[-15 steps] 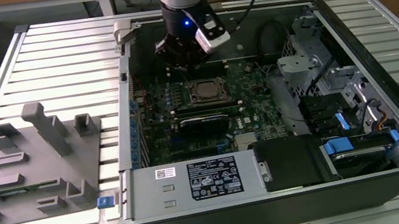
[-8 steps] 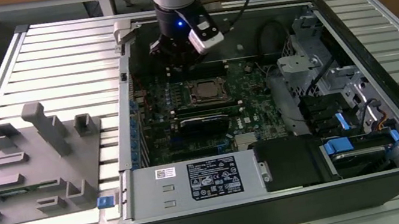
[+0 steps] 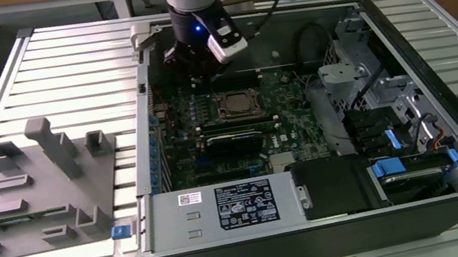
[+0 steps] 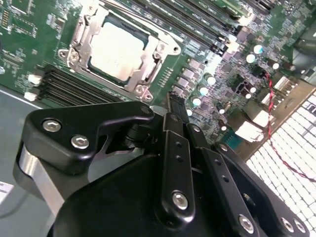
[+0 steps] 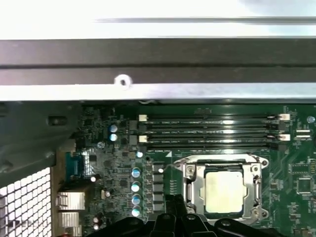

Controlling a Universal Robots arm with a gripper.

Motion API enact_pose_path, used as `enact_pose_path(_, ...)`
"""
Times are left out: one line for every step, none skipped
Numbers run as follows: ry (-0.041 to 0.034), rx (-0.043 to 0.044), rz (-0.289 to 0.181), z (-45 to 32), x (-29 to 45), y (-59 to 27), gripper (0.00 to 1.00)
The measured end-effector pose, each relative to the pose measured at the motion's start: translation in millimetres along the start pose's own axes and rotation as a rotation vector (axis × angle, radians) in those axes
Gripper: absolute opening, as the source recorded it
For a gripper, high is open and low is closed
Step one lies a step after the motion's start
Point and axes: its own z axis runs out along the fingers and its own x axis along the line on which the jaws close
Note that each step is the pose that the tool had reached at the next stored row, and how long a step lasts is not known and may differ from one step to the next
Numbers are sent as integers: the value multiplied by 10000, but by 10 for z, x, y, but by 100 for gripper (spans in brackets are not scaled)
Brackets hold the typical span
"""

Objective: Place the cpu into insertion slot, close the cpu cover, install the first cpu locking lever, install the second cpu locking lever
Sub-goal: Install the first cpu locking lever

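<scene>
Hovering empty with tips together, gripper (image 4: 174, 101) sits just beside insertion slot (image 4: 140, 90), cpu (image 4: 118, 47) seated inside, framed by cpu cover (image 4: 159, 48); a skewed press could slip, gouging the board (image 4: 24, 54)

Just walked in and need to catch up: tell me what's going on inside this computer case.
A robot arm's gripper, shut and empty, hovers over the motherboard inside the open case, close to the insertion slot. The cpu lies in the slot, and the cpu cover is down around it.
</scene>
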Motion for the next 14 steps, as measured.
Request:
enact_pose_path(0,0,0,0,15,1,11)
enact_pose_path(1,0,0,1,29,3,11)
enact_pose_path(1,1,0,1,44,3,11)
enact_pose_path(1,1,0,1,57,4,11)
enact_pose_path(0,0,0,2,68,5,11)
enact_pose_path(-1,-1,0,3,75,5,11)
enact_pose_path(0,0,0,2,76,5,11)
enact_pose_path(0,0,-1,2,76,5,11)
enact_pose_path(2,1,-2,1,77,5,11)
enact_pose_path(1,1,0,2,78,5,11)
enact_pose_path(1,0,0,2,79,5,11)
enact_pose_path(1,0,-1,0,79,4,11)
enact_pose_path(3,3,-1,-5,79,4,11)
enact_pose_path(2,2,0,-10,79,4,11)
